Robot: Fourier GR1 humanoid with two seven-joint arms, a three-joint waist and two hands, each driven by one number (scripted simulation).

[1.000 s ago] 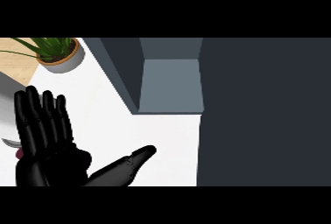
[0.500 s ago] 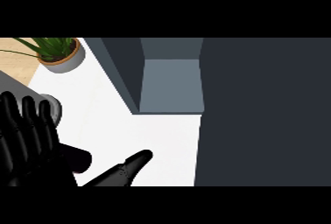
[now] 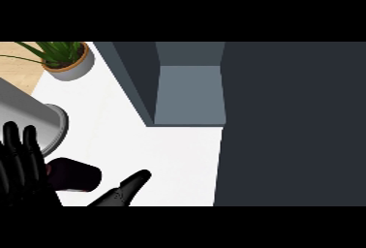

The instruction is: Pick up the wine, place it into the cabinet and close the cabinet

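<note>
lower and further left than a moment ago, the black left hand [image 3: 28, 169] hangs open-fingered beside the dark maroon wine bottle [image 3: 71, 175] standing on the white counter [image 3: 164, 145]; it should curl round the body squarely before lifting.

Potted plant [image 3: 66, 57], grey round container [image 3: 36, 123]

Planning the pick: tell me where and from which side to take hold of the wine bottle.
Grip the wine bottle across its dark body, the only part showing. Much of it is hidden, so its pose is unclear. Come from the near left, where the open hand already has fingers on one side and thumb on the other.
</note>
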